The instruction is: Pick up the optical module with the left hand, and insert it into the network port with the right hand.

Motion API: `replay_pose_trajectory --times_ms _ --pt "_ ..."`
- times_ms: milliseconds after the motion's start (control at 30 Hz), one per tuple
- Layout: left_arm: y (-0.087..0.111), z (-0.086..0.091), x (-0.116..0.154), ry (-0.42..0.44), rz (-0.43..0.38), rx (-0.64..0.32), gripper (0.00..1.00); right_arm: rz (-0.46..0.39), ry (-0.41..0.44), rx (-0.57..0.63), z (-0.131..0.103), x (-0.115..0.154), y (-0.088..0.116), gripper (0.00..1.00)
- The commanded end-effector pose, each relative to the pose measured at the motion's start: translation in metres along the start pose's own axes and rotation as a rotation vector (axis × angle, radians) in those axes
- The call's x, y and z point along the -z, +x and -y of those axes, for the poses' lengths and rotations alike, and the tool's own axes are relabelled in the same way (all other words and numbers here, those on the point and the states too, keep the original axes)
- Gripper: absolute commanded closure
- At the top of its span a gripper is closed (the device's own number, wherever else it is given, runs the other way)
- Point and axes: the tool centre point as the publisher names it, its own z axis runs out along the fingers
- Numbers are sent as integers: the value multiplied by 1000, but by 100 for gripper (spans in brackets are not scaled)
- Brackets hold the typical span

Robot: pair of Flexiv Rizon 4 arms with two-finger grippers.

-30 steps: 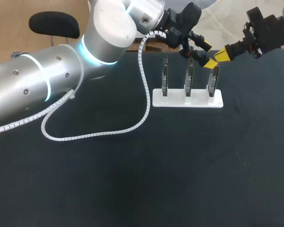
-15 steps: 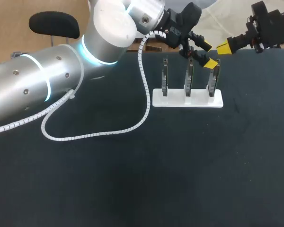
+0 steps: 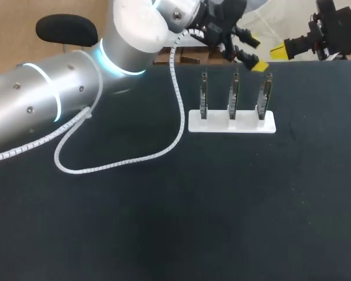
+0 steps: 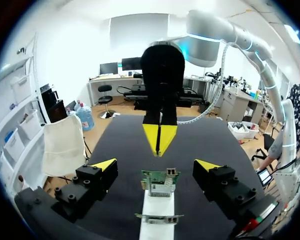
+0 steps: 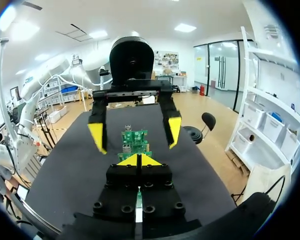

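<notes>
- Head view: left gripper (image 3: 255,55) is hanging spread over the optical module (image 3: 264,96) standing in the white rack (image 3: 216,124).
- Left wrist: module (image 4: 160,182) is sitting between its spread fingers (image 4: 104,165).
- Right wrist: right gripper (image 5: 138,160) is pressing together, empty.

We find 3 boards (image 3: 233,93) upright in a row on a base (image 3: 232,123) near the table's (image 3: 164,222) far edge, our left gripper (image 3: 254,54) just behind them and our right gripper (image 3: 278,52) toward the far right corner.

Head cam's looking down on the whole black table (image 3: 164,222); wrist cams are facing each other, close across the white slotted rack (image 3: 218,123) at its far edge.
</notes>
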Motion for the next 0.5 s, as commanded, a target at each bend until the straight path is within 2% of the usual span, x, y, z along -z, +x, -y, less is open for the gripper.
replay_pose_trajectory --times_ms 33,233,367,400,433,467,500 --pt "-9 8 26 -71 5 -31 0 6 23 13 -4 6 -1 100" --pt "-26 2 50 -161 22 -82 0 21 64 38 -1 12 -9 100" --pt "-34 -1 58 -186 7 -103 0 46 91 34 1 16 -14 100" --pt "-35 -1 59 -197 -7 -103 0 45 95 37 1 17 -15 97" --pt "-35 -1 59 -197 -7 -103 0 45 95 37 1 17 -15 52" --pt "-35 -1 59 -197 -7 -103 0 45 95 37 1 17 -15 0" --pt "-35 -1 59 -197 -7 -103 0 45 95 37 1 17 -15 0"
